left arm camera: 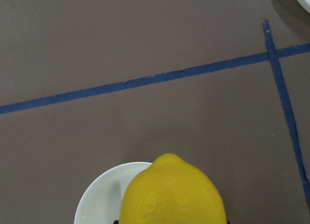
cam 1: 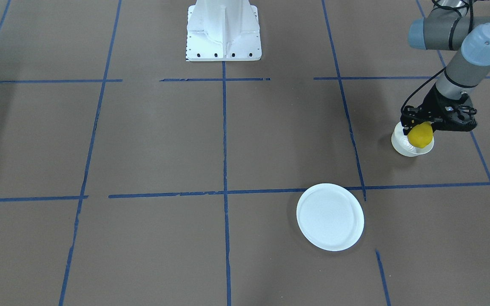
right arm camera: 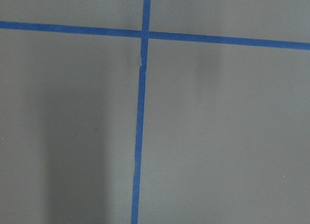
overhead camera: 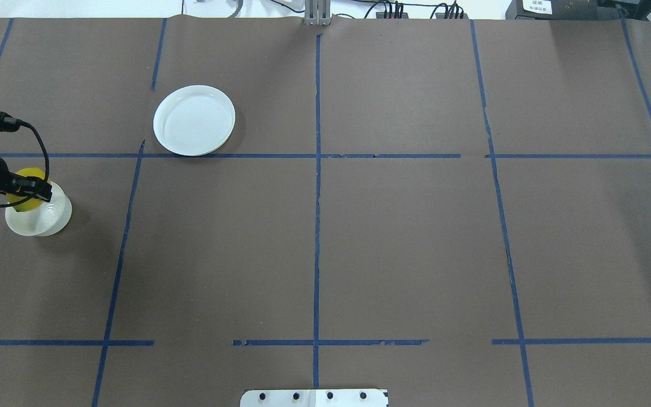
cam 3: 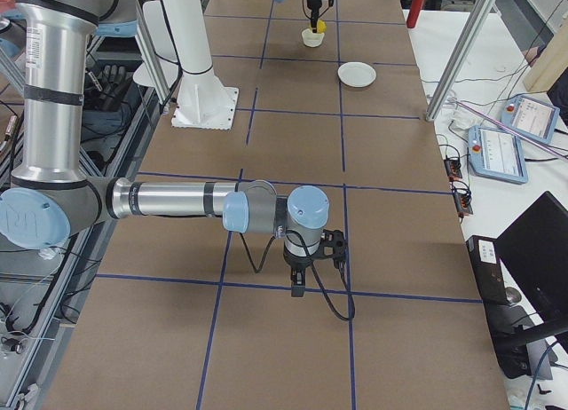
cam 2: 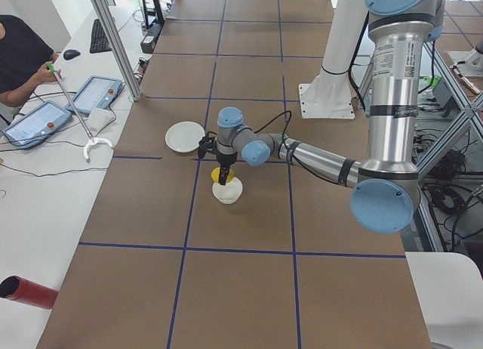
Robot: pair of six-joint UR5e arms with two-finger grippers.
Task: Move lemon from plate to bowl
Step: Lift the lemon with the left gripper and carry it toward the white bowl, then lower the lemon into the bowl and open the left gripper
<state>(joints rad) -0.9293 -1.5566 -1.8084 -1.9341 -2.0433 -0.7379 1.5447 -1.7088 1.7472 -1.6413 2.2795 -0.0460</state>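
— Now, report: where is the lemon (cam 1: 420, 134)?
— It is clamped in my left gripper (cam 1: 419, 126) and hangs over the bowl (cam 1: 401, 146). It is well apart from the plate (cam 1: 330, 217), which has nothing on it.
— Jaws?
— They are narrowed onto the lemon's sides, gripping it and nothing else. Whether the lemon's underside touches the bowl I cannot tell. The front view suggests it sits at about rim height.
— What is the step in hand, and how should it be done?
— Release into the bowl, by my judgement. The lemon sits toward one side of the opening and is not plainly centred. I would shift it over the middle and lower it inside the thin walls. Then I would open only enough to free it. A drop onto the rim could tip so light a bowl.
— Right gripper (cam 3: 297, 290)?
— It is far off, high over the table (right arm camera: 218, 136). It shows in the right view, but only from the side, so I cannot tell how its jaws stand.
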